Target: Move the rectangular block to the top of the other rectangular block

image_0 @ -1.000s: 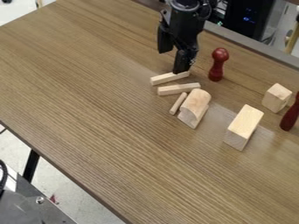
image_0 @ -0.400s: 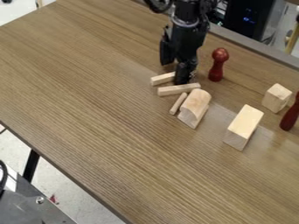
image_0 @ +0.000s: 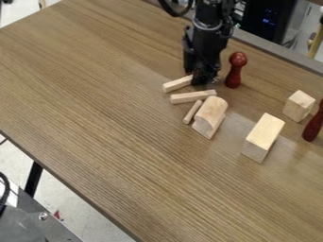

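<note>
The 1st rectangular block [image_0: 177,84] is seen stretched lengthwise toward the view's lower left from the gripper [image_0: 199,79], whose opening and hold cannot be told, with the 2nd rectangular block [image_0: 192,97] just below.

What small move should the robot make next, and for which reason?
Probably a short lift straight up, once the grip is sure. The gripper is down at the picture-right end of the upper thin block, hiding that end, and the lower thin block lies close by, so moving sideways first might push this neighbour.
</note>
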Robot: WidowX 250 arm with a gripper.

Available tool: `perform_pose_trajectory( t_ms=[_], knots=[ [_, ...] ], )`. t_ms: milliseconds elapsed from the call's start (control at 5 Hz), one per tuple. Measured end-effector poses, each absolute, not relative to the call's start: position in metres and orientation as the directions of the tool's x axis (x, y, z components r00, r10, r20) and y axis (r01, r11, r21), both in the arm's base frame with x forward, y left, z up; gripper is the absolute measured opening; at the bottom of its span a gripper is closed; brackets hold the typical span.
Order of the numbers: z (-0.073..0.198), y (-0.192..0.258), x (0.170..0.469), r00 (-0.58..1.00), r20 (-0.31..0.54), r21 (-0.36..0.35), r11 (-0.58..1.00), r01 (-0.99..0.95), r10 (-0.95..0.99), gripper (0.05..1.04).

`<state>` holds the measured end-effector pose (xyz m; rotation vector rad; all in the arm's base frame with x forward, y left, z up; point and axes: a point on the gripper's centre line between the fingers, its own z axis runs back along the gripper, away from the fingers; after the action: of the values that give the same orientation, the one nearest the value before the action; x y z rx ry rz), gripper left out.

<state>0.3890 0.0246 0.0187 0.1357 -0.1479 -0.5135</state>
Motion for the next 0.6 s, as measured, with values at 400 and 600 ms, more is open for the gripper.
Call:
perform_pose_trajectory(
  t_ms=[400,600],
  knots=[
    [0.024,0.021,0.369,0.857,0.110,0.145,0.861,0.488,-0.504,0.145],
    [0.028,0.020,0.359,0.841,0.118,0.146,0.847,0.511,-0.528,0.145]
  ],
)
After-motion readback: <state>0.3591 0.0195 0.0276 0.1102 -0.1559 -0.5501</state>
